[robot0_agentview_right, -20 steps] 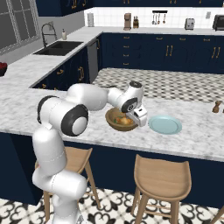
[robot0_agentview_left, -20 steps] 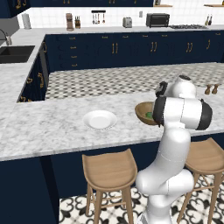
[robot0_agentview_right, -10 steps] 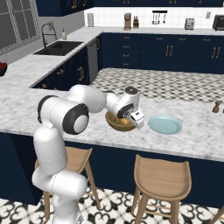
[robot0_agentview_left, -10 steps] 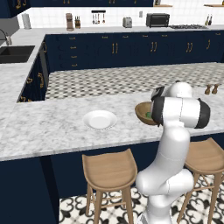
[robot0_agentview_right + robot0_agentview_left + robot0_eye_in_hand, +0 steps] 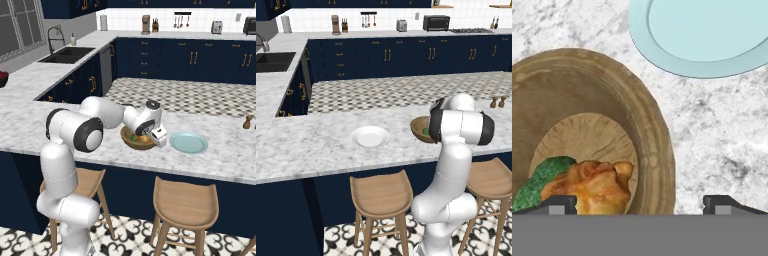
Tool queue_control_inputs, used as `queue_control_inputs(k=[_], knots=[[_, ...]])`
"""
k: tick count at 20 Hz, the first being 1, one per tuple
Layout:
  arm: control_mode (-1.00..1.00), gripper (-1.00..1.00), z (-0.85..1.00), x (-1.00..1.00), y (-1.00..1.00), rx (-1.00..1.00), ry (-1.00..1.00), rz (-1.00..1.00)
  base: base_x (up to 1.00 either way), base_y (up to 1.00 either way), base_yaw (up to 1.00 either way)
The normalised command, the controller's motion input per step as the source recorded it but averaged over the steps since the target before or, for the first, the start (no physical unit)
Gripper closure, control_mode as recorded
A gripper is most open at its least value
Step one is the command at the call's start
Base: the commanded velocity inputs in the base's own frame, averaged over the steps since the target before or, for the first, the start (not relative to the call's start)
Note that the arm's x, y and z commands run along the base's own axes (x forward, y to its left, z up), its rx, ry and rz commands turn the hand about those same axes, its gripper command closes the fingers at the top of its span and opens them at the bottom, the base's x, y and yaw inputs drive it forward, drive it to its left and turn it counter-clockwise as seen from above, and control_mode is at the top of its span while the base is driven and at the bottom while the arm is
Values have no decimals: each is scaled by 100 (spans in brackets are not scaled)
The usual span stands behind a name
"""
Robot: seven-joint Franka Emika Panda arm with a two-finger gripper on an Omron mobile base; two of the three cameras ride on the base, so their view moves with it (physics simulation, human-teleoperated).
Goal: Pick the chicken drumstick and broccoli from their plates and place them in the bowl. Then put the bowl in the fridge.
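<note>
The wooden bowl (image 5: 654,135) stands on the marble counter and holds the chicken drumstick (image 5: 594,187) with the broccoli (image 5: 539,180) beside it. My gripper (image 5: 641,204) is open, low over the bowl, its right rim lying between the fingertips (image 5: 722,202). In the right base view the gripper (image 5: 153,140) hangs at the right side of the bowl (image 5: 134,145), next to the pale blue-green plate (image 5: 188,142). The white plate (image 5: 370,136) lies left of the bowl (image 5: 417,131), bare. The pale plate (image 5: 707,35) is bare too. The fridge is out of view.
Two small shakers (image 5: 246,121) stand far right on the counter. Wooden stools (image 5: 185,200) sit under the counter's near edge. A sink (image 5: 70,54) is set in the left counter, navy cabinets (image 5: 406,60) line the back.
The hand has come down and slightly right, closer to the bowl's right rim. Its fingers stay wide apart. Bowl, food and plates have not moved.
</note>
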Motion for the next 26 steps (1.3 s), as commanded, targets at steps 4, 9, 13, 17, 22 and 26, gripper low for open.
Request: queue_control_inputs(k=[4, 9, 13, 17, 22, 26], knots=[[-100, -100, 0, -23, -16, 3, -6, 0, 0, 0, 0], [-100, -100, -12, -1, -1, 0, 0, 0, 0, 0, 0], [-100, -100, -8, 10, 0, 0, 0, 0, 0, 0, 0], [-100, -100, -11, 9, -1, 0, 0, 0, 0, 0, 0], [-100, -100, -11, 17, -3, 2, 0, 0, 0, 0, 0], [-100, -100, 0, 5, -14, 4, 0, 0, 0, 0, 0]])
